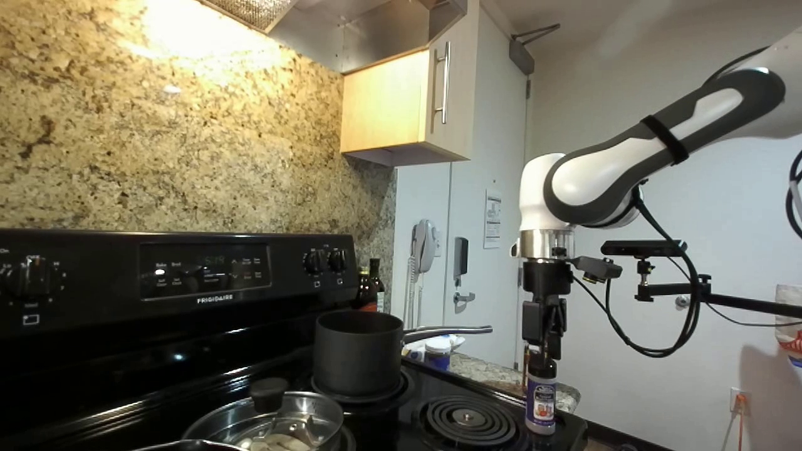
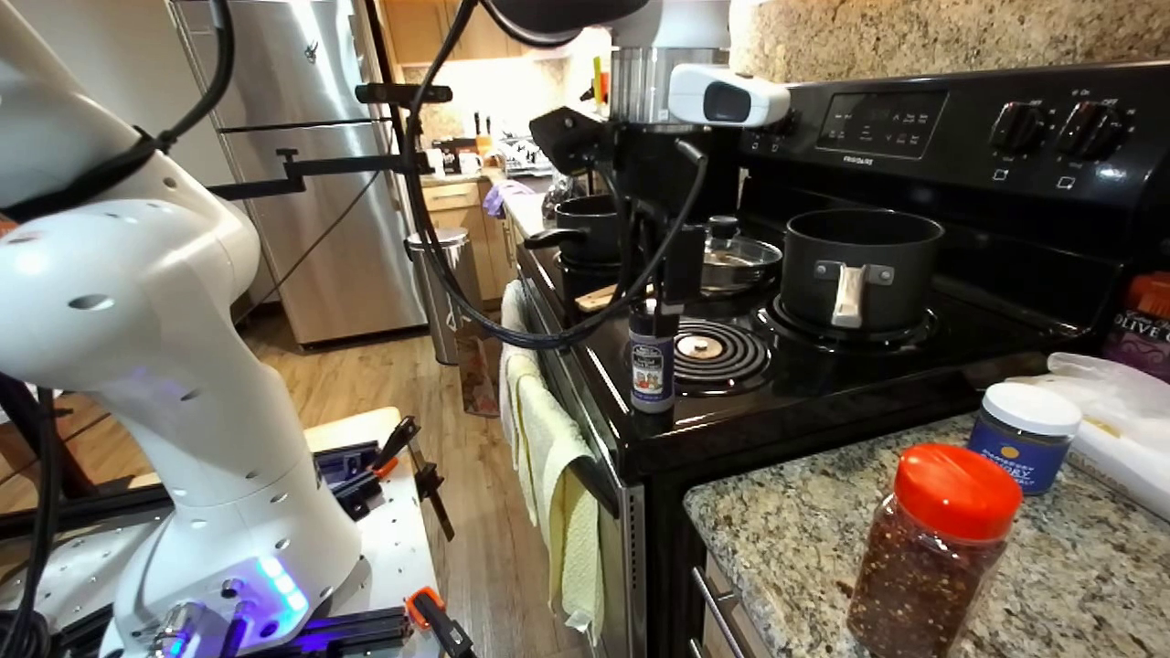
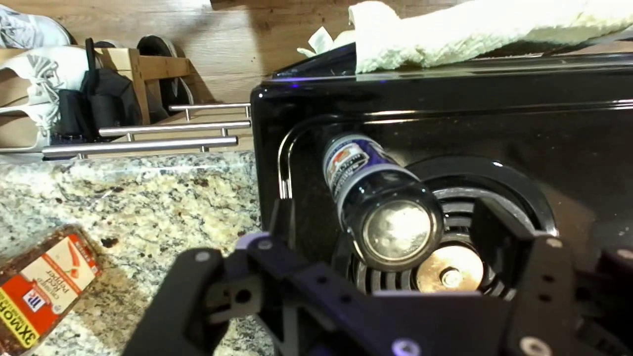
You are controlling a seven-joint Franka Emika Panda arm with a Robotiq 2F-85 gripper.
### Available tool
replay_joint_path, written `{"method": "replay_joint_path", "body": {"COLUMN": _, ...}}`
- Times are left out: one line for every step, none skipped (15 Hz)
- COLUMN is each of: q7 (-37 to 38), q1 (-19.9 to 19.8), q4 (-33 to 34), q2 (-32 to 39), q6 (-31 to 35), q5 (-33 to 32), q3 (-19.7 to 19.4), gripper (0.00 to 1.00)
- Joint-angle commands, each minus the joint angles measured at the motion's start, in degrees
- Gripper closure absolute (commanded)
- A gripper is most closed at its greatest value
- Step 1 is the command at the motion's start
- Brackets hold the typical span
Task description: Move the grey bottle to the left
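Note:
The grey bottle, with a dark top and a purple label, stands upright on the black stove's front corner, beside a coil burner. It shows in both exterior views [image 1: 541, 404] [image 2: 652, 373] and in the wrist view [image 3: 353, 160]. My gripper [image 3: 390, 227] points down over the bottle's top. In the wrist view its two fingers are spread, one on each side of the dark top, with a gap on both sides. In both exterior views the gripper [image 1: 544, 351] [image 2: 660, 306] is at the height of the bottle's top, and the fingers partly hide that top.
A black pot [image 1: 358, 354] stands on the rear burner. A glass-lidded pan [image 1: 294, 416] and a second black pot [image 2: 590, 224] are farther along the stove. A red-capped jar [image 2: 932, 557] and a blue jar [image 2: 1024, 443] stand on the granite counter. Towels [image 2: 548, 457] hang in front.

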Motion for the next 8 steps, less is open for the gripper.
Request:
{"method": "replay_joint_path", "body": {"q7": 0.69, "q1": -0.33, "q4": -1.22, "q2": -0.67, "q6": 0.40, "q5": 1.53, "q3": 0.09, "gripper": 0.40}}
{"method": "replay_joint_path", "body": {"q7": 0.63, "q1": -0.31, "q4": -1.26, "q2": -0.66, "q6": 0.33, "q5": 1.61, "q3": 0.10, "gripper": 0.48}}
{"method": "replay_joint_path", "body": {"q7": 0.61, "q1": -0.29, "q4": -1.29, "q2": -0.62, "q6": 0.30, "q5": 1.65, "q3": 0.13, "gripper": 0.53}}
{"method": "replay_joint_path", "body": {"q7": 0.59, "q1": -0.28, "q4": -1.29, "q2": -0.57, "q6": 0.29, "q5": 1.72, "q3": 0.13, "gripper": 0.61}}
{"method": "replay_joint_path", "body": {"q7": 0.59, "q1": -0.28, "q4": -1.26, "q2": -0.50, "q6": 0.23, "q5": 1.68, "q3": 0.17, "gripper": 0.66}}
{"method": "replay_joint_path", "body": {"q7": 0.58, "q1": -0.29, "q4": -1.23, "q2": -0.43, "q6": 0.23, "q5": 1.60, "q3": 0.19, "gripper": 0.74}}
{"method": "replay_joint_path", "body": {"q7": 0.61, "q1": -0.30, "q4": -1.19, "q2": -0.41, "q6": 0.22, "q5": 1.59, "q3": 0.19, "gripper": 0.76}}
{"method": "replay_joint_path", "body": {"q7": 0.54, "q1": -0.30, "q4": -1.15, "q2": -0.40, "q6": 0.16, "q5": 1.55, "q3": 0.18, "gripper": 0.76}}
